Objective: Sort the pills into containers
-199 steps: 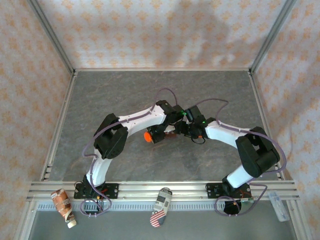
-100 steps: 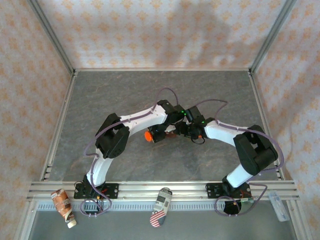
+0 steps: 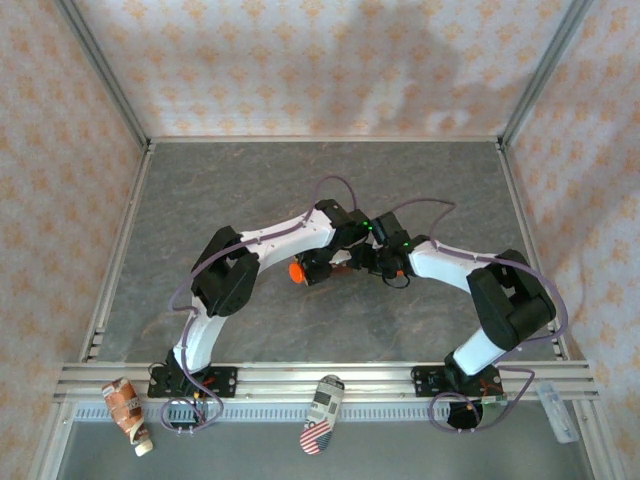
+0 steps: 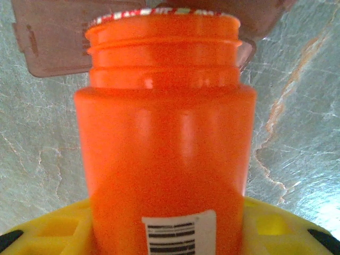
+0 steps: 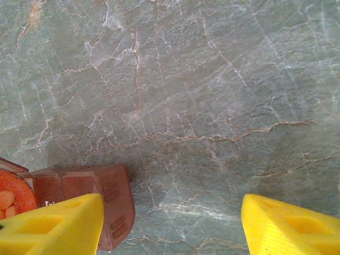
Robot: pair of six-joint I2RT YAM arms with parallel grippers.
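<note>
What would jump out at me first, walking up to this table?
The bright orange bottle grabs you: it sits clamped in the yellow jaws of the left arm at mid-table, its open neck pointing at a dark red-brown pill box. Then that white arm and the right arm bow inward until they almost meet over the grey marbled table; the right jaws stand spread beside the box.
</note>
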